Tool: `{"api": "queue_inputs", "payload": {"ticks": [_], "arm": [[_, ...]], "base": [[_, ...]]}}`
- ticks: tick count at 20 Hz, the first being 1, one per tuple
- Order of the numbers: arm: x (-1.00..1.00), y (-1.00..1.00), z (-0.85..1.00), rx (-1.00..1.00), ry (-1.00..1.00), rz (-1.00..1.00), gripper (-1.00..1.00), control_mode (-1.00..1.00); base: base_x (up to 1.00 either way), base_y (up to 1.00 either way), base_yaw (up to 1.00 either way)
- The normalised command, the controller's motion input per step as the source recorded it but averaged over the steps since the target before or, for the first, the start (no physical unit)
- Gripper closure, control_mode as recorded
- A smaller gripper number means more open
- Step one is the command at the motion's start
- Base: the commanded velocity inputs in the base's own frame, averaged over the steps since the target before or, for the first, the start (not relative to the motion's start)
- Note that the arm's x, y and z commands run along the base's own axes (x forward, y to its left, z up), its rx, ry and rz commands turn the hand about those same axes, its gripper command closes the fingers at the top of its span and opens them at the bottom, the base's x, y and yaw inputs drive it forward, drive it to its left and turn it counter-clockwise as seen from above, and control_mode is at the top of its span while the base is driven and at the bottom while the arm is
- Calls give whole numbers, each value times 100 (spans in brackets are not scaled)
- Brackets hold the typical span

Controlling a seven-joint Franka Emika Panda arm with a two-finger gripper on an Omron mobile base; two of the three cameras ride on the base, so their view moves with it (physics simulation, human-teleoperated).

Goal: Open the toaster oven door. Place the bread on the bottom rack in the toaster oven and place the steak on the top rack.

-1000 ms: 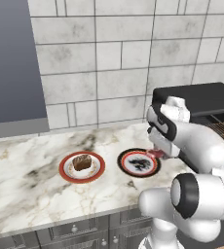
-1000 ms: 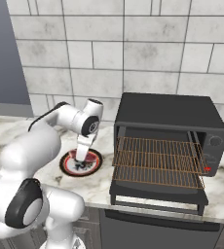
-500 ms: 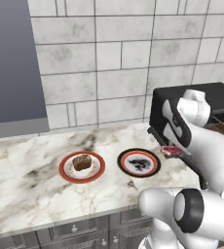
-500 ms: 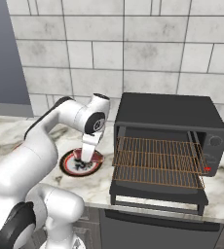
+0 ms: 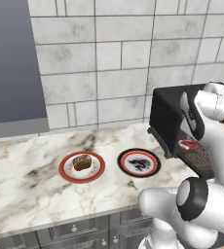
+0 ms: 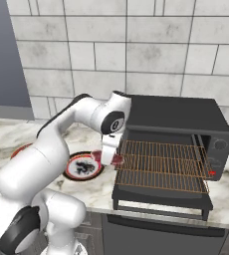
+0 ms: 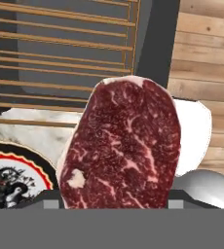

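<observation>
light: even, bright | shadows: soft, faint | glare: none | focus: sharp, low-detail render

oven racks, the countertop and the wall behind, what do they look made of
Oven racks: thin metal wire, copper-toned with a slight sheen, going by the fine parallel rods.
Countertop: looks like polished marble, white with grey-brown veining.
Wall: pale stone-look tiles in a brick pattern, matte and mottled; could be ceramic.

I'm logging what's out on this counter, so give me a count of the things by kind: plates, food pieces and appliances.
Plates: 2, one under the bread, one bare
Food pieces: 2, the bread and the steak in the gripper
Appliances: 1, the toaster oven
Total: 5
</observation>
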Motion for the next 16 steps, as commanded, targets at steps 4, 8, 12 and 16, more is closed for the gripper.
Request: {"api": "queue_inputs", "payload": {"ticks": [4, 8, 12, 16], "arm": [[4, -61, 14, 0, 0, 0, 100, -100], [17, -58, 8, 0, 0, 0, 100, -100], [31, -50, 0, 0, 2, 0, 100, -100], [29, -44, -1, 1, 0, 0, 100, -100]], "base": [[0, 0, 0], [0, 0, 0], [0, 0, 0], [0, 0, 0]]}}
